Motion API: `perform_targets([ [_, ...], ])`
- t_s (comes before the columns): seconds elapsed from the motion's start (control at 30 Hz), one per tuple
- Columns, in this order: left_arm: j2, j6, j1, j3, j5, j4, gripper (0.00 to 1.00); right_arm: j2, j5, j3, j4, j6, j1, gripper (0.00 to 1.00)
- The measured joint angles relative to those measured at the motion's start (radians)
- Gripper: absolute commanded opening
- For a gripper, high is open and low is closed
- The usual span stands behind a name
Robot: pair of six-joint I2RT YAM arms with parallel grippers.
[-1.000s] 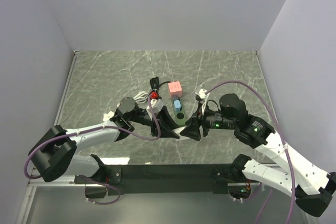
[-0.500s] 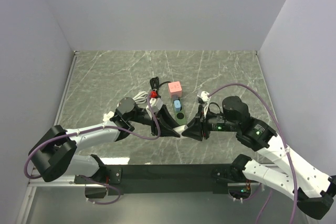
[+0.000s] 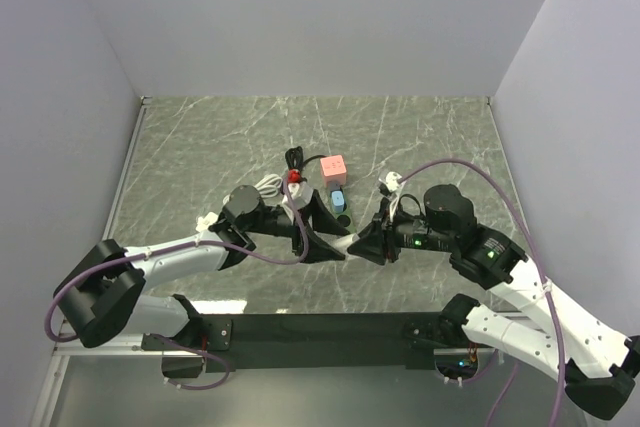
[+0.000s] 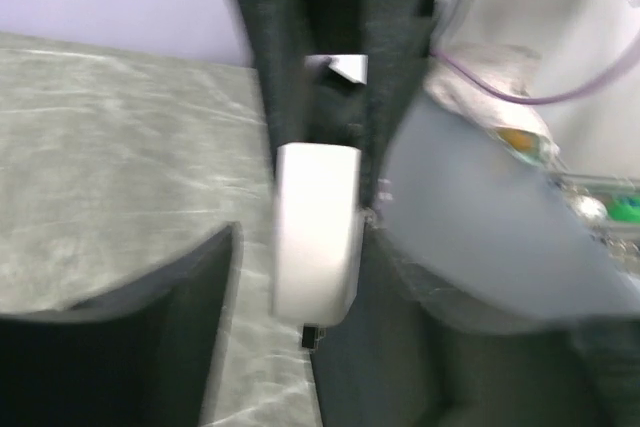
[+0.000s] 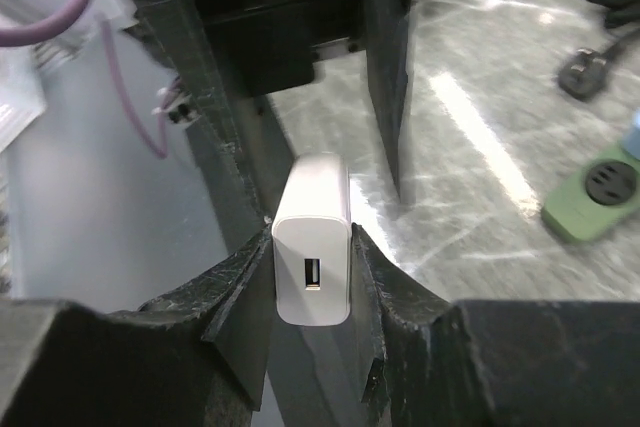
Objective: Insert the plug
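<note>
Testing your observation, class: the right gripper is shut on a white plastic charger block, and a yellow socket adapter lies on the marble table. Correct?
No: the socket adapter is green, not yellow, as the right wrist view shows. The rest holds.

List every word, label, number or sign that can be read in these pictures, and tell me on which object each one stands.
No text can be read in any view.
white charger: plain faces with only a USB port, no print visible.
pink block: anything on it is too small to read.
green socket: blurred, no label to make out.
</note>
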Motion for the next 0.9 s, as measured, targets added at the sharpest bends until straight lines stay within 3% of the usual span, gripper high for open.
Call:
perform_targets([
  [0.03, -0.004, 0.006, 0.004, -0.003, -0.035, -0.015, 0.76, 0.002, 0.027, 0.007, -0.011, 0.002, 0.000, 0.00],
  [0.13, -0.028, 0.020, 0.029, -0.027, -0.121, -0.047, 0.84, 0.015, 0.093, 0.041, -0.043, 0.000, -0.001, 0.00],
  [0.43, -0.148, 0.024, 0.160, -0.147, -0.429, -0.124, 0.81, 0.158, 0.296, 0.175, -0.082, 0.002, -0.043, 0.00],
  [0.7, -0.241, 0.022, 0.170, -0.150, -0.818, -0.299, 0.88, 0.479, 0.399, 0.236, -0.098, 0.032, -0.051, 0.00],
  [0.9, -0.289, 0.021, 0.173, -0.158, -0.965, -0.361, 0.90, 0.626, 0.449, 0.277, -0.130, 0.056, -0.051, 0.00],
])
